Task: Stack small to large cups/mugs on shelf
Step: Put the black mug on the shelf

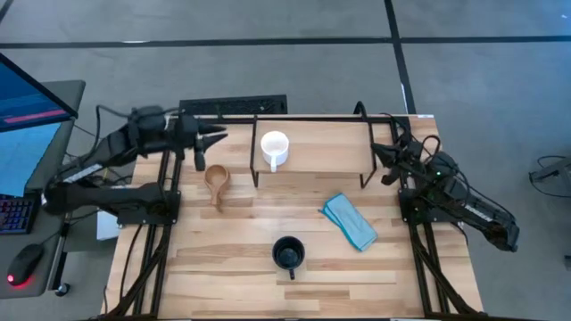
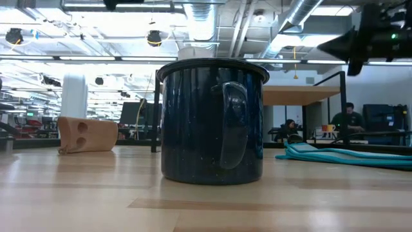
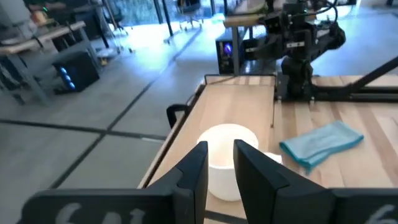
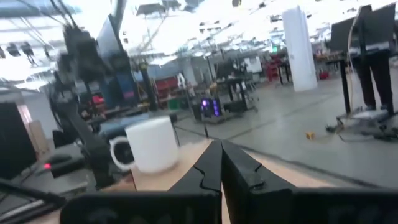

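- The shelf [image 1: 312, 159] is a low rack of thin black bars carrying a pale wood board, standing at the back of the butcher-block table [image 1: 232, 259].
- The white mug [image 1: 274, 148] is smooth and cylindrical; it sits upright on the shelf board, toward the board's left end, handle pointing to the front of the table.
- The tan-brown mug [image 1: 217, 182] stands upright on the tabletop just left of the shelf and a little in front of it, its matte handle showing two small holes in the low view.
- The dark navy mug [image 1: 288, 253] is glossy speckled enamel, upright on the table well in front of the shelf, handle toward the front edge.
- A crumpled light blue cloth [image 1: 350, 221] lies in front of the shelf's right end.
- The left gripper [image 1: 217, 136] hangs above the table just left of the shelf, its arm folded in from the left; the fingers stand slightly apart, holding nothing, with the white mug just beyond them.
- The right gripper [image 1: 378, 150] is by the shelf's right end, arm bent in from the right; its fingers are pressed together, empty, the white mug well apart across the shelf.
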Tool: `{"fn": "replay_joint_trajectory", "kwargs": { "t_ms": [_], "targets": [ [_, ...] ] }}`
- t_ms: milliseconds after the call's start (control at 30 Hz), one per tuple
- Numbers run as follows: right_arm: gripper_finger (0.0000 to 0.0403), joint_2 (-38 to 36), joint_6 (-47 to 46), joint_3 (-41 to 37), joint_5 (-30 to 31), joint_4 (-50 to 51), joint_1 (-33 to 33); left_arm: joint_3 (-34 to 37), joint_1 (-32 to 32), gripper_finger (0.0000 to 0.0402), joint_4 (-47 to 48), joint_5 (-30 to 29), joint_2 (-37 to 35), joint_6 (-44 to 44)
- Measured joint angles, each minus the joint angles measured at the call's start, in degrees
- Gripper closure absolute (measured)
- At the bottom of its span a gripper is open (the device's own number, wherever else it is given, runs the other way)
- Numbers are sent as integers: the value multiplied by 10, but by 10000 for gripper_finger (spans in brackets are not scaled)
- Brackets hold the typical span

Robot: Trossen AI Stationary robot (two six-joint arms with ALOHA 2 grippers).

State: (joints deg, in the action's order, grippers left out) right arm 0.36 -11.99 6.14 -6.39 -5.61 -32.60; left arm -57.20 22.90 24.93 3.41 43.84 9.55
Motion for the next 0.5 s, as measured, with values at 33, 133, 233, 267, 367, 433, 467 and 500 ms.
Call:
{"fn": "replay_joint_trajectory", "kwargs": {
  "t_ms": [33, 133, 233, 267, 367, 433, 467, 500],
  "targets": [
    [377, 0, 0, 7, 0, -1, 0, 29, 0, 333, -19, 0, -20, -3],
    [377, 0, -11, 21, -16, -7, 7, 118, 0, 333, -76, 0, -78, -18],
    [377, 0, -17, 28, -70, -24, 23, 194, 0, 333, -121, 6, -128, -33],
    [377, 0, -17, 29, -93, -38, 31, 217, 0, 333, -133, 10, -142, -41],
    [377, 0, -17, 29, -146, -65, 63, 275, 0, 333, -174, 25, -174, -49],
    [377, 1, -17, 29, -157, -69, 89, 305, 0, 333, -193, 39, -189, -52],
    [377, 1, -17, 29, -156, -68, 102, 317, 0, 333, -204, 44, -195, -56],
    [377, 2, -17, 29, -156, -67, 114, 327, 0, 333, -211, 48, -200, -60]
  ]
}}
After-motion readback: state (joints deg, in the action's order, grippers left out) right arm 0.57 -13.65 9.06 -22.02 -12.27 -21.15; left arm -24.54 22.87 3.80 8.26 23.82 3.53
